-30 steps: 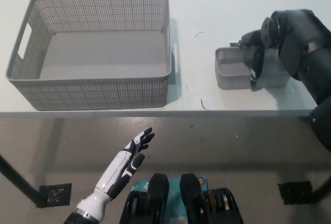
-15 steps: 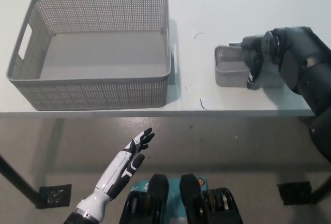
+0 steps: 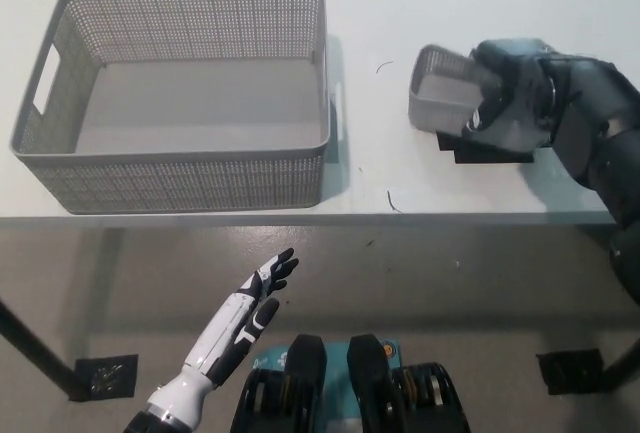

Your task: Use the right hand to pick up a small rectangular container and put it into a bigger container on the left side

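The black right hand (image 3: 512,103) has its fingers closed over the rim of the small grey perforated plastic rectangular container (image 3: 440,88), tilted just above the white bench (image 3: 370,153); it looks light, stiff, best gripped by its wall.

- I seem to be in a lab or test room, not a home.
- A plain white table (image 3: 400,13) holds a large grey perforated basket and a flat black object.
- Below me lies bare grey floor (image 3: 480,293), with black table feet (image 3: 105,375).
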{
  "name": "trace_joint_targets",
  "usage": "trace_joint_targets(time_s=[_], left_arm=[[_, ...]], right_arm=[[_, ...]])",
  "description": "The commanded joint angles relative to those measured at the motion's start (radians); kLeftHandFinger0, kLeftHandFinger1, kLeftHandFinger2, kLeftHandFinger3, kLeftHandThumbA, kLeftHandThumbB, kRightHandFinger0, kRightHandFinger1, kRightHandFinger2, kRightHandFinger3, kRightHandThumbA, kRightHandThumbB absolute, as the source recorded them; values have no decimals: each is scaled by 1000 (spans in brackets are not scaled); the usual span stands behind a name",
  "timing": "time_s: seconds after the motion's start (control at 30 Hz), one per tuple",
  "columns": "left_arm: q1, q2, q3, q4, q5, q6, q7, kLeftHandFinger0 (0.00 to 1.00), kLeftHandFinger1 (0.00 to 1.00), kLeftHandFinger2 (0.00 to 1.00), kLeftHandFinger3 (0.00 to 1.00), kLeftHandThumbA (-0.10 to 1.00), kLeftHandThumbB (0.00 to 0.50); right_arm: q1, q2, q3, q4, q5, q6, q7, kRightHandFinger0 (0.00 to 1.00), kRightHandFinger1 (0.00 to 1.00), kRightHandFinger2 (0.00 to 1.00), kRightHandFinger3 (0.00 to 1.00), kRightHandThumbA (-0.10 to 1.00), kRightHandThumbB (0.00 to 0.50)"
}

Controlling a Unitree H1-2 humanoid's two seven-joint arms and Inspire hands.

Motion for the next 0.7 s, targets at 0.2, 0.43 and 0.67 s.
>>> trace_joint_targets(time_s=[0.2,0.43,0.67], left_arm=[[-13,17,2,-38,5,-28,-12,1000,1000,1000,1000,1000,357],[0,17,-6,-55,-5,4,-26,1000,1000,1000,1000,1000,356],[-8,19,-16,-38,-10,-12,-39,1000,1000,1000,1000,1000,353]], right_arm=[[-453,-103,-147,-115,43,-162,-236,0,495,868,959,-100,164],[-529,-4,-142,-133,6,-167,-232,10,483,879,946,-100,240],[-553,123,-107,-111,-26,-178,-245,0,382,843,827,-100,233]])
